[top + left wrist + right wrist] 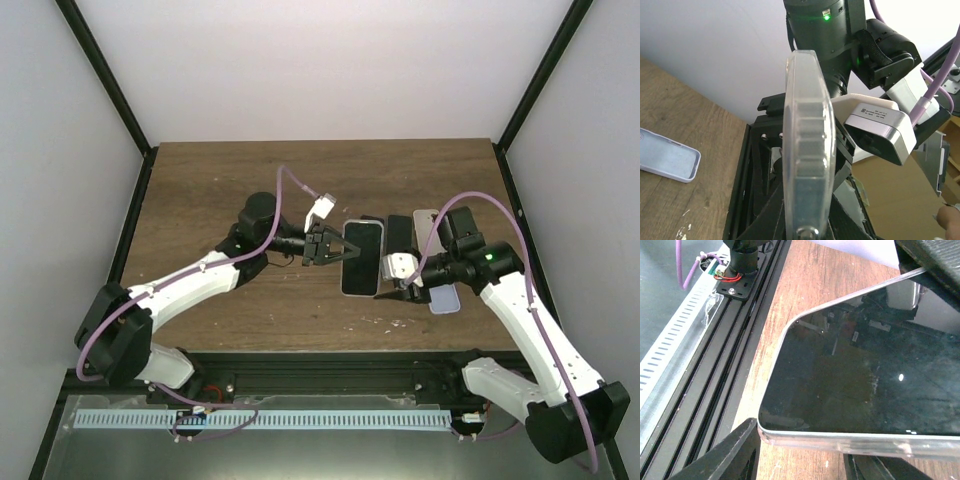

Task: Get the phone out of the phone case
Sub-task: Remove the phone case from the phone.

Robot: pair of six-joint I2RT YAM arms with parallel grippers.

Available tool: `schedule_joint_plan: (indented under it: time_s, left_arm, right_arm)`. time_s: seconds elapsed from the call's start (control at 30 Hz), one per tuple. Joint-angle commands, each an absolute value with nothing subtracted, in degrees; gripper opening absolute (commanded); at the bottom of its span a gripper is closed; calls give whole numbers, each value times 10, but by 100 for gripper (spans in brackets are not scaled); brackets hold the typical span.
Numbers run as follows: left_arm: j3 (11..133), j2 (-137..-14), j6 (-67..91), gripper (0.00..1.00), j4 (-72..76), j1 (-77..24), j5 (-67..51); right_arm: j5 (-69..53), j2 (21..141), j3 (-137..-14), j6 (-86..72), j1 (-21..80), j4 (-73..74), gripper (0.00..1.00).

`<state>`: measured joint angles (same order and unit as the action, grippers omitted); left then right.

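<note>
The phone in its clear case (362,258) is held off the table at the centre, screen up. My left gripper (335,245) is shut on its left edge. In the left wrist view the cased phone (807,150) stands edge-on between my black fingers (765,220). My right gripper (402,288) is at the phone's right near corner with its jaws spread. In the right wrist view the dark screen (865,385) takes up the middle and right of the frame. One finger (727,455) touches the clear case's corner and the other finger (865,469) lies under the near edge.
A black phone or case (399,235) and a pale one (428,225) lie right of the held phone. A lavender case (446,297) lies under the right wrist and also shows in the left wrist view (670,160). The black rail (740,340) runs along the table's near edge.
</note>
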<state>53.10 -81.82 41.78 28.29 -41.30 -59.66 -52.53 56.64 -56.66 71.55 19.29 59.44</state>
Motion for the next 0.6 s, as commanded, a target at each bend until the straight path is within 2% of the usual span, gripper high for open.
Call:
schedule_joint_plan:
  time_s: [0.0,0.3,0.57]
  left_arm:
    - [555,-802,450,0,299,-439,-707]
    - [539,-792,493,0,353,-440,-725]
    - [541,-791,517,0,371,-440,-735]
  right_arm:
    - [-510,575,-609,732,188,538,44]
    - [-503,593,-593,656,187,444,34]
    - [-480,603,-575,634,187,391,30]
